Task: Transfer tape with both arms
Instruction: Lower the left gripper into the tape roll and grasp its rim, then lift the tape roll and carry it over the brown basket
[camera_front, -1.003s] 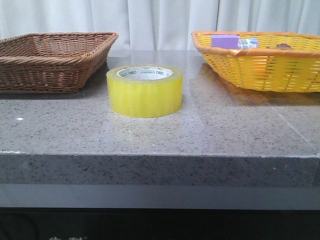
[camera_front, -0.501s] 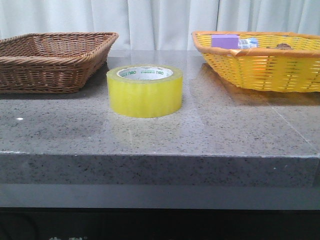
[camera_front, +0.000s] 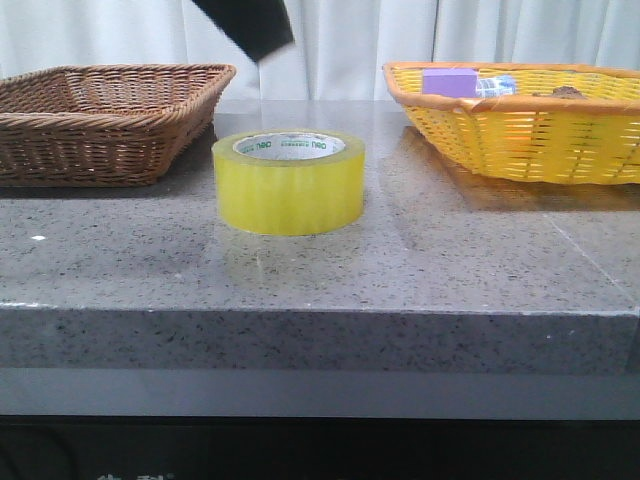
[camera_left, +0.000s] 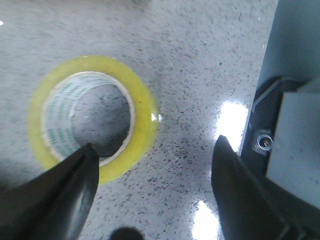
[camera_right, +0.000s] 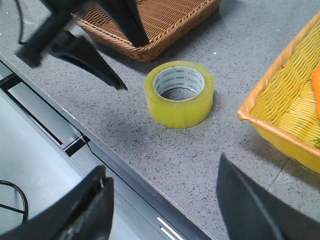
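Left jaws spread above tape (camera_left: 92, 117), untouched

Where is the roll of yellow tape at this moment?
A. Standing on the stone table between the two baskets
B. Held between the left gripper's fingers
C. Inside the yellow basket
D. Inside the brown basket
A: the tape stands flat on the table, between the brown basket and the yellow basket, with no gripper touching it.

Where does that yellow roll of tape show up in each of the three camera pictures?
Front view: the tape stands on the grey table, centre-left, between the two baskets.
Left wrist view: seen from above, upper left, beside one finger of the open left gripper.
Right wrist view: near the middle, the tape below the brown basket.
Shared landmark: the roll's white core with green print.
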